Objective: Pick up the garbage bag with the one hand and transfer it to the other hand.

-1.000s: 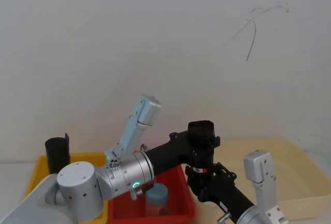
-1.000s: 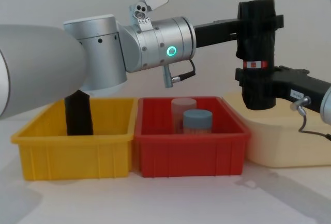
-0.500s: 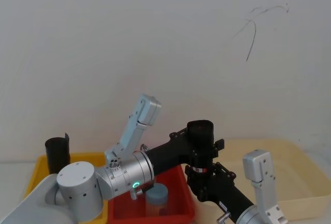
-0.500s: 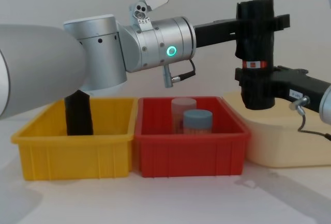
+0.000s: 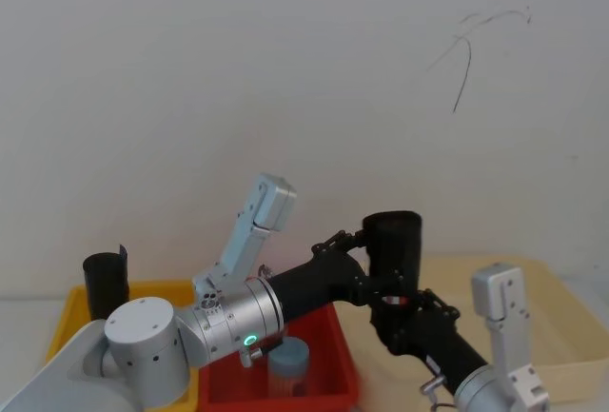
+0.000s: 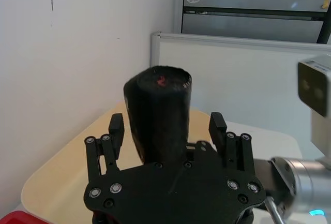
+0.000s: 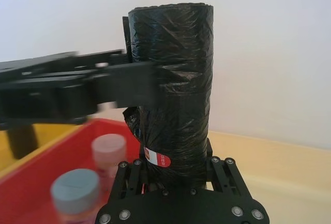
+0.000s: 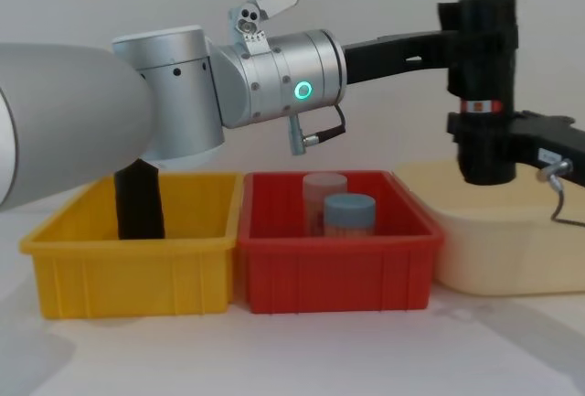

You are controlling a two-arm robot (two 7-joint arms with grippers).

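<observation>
Chest view: garbage bag (image 8: 482, 67) upright in mid-air over the cream tray (image 8: 512, 259), right gripper (image 8: 482, 140) clamped just below its red label, left gripper (image 8: 475, 26) fingers spread apart beside its top.

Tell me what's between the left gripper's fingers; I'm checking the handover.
The garbage bag, upright, with a gap to each finger of the open left gripper, in the left wrist view. The right gripper clamps its lower part.
</observation>
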